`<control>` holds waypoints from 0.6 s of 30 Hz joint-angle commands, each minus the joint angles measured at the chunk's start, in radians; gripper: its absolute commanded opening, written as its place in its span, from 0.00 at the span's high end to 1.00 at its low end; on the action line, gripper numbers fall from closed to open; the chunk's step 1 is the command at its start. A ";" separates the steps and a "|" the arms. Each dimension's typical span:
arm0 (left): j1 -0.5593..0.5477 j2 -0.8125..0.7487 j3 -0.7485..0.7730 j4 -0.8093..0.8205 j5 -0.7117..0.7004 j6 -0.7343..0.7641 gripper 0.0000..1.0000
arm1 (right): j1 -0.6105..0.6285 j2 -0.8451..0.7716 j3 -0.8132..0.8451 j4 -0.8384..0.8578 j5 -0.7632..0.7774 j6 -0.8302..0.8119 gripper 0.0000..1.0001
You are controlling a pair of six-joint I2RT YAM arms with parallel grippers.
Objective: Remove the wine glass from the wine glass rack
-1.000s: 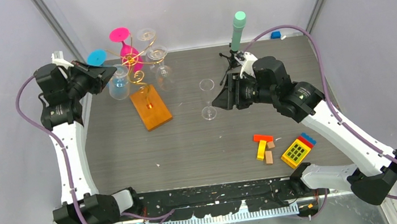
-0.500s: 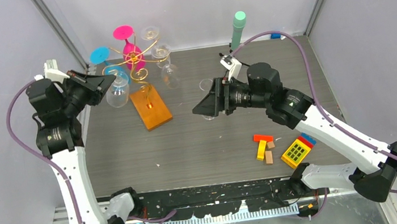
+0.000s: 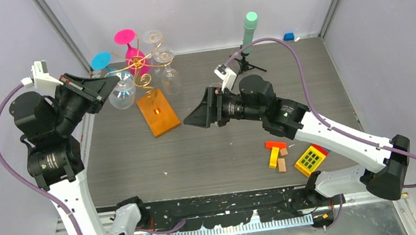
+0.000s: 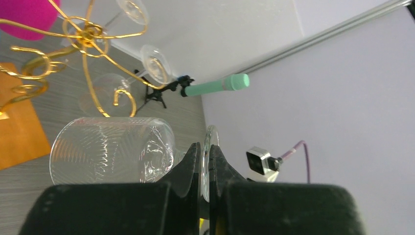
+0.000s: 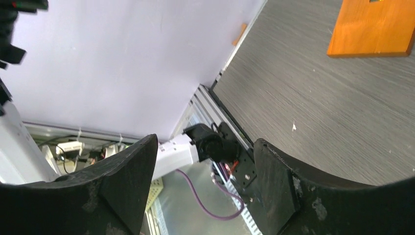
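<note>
The left gripper point(image 3: 110, 83) is raised over the far left corner of the tabletop point(image 3: 209, 147). Its jaws are nearly closed on the foot of a clear wine glass point(image 3: 122, 96). In the left wrist view the thin foot disc sits edge-on between the two fingers point(image 4: 188, 169), and the ribbed bowl of the glass point(image 4: 112, 149) lies sideways beyond them.

The bowl hangs just beside the left scroll arms of the rack point(image 3: 146, 68), above the left edge of its orange base point(image 3: 158, 114). From the wrist camera the gold wire point(image 4: 90, 36) looks apart from the glass, but whether they touch cannot be told.

The rack stands near the far left corner. It carries a pink glass point(image 3: 135, 57) and two clear glasses point(image 3: 165, 57) hung upside down, and a blue foot disc point(image 3: 101, 60) shows behind the left gripper.

The right gripper point(image 3: 191, 119) hovers over the middle of the tabletop, just right of the base, pointing at it. Its jaws are wide apart with nothing between them point(image 5: 204, 142).

A tripod with a mint cylinder point(image 3: 250, 28) stands at the far edge. Coloured blocks point(image 3: 276, 152) and a yellow toy point(image 3: 310, 159) lie near the near right corner.
</note>
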 commanded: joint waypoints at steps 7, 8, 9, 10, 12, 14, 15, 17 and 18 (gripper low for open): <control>-0.081 -0.004 -0.119 0.590 0.249 -0.486 1.00 | 0.032 -0.019 -0.102 0.565 0.160 0.180 0.20; -0.090 0.001 -0.150 0.685 0.253 -0.535 1.00 | 0.039 -0.025 -0.112 0.594 0.180 0.191 0.20; -0.098 0.009 -0.166 0.762 0.256 -0.596 1.00 | 0.041 -0.029 -0.135 0.653 0.220 0.194 0.20; -0.106 0.017 -0.211 0.847 0.253 -0.686 1.00 | 0.044 -0.037 -0.147 0.683 0.237 0.199 0.20; -0.118 0.029 -0.284 1.018 0.232 -0.813 1.00 | 0.046 -0.046 -0.182 0.755 0.296 0.203 0.19; -0.121 0.038 -0.336 1.130 0.208 -0.927 1.00 | 0.047 -0.056 -0.199 0.801 0.330 0.205 0.18; -0.122 0.040 -0.355 1.165 0.201 -0.971 1.00 | 0.047 -0.062 -0.205 0.824 0.345 0.204 0.18; -0.132 0.040 -0.396 1.247 0.183 -1.067 1.00 | 0.047 -0.074 -0.220 0.851 0.370 0.199 0.17; -0.142 0.039 -0.418 1.292 0.172 -1.113 1.00 | 0.047 -0.077 -0.226 0.855 0.394 0.198 0.16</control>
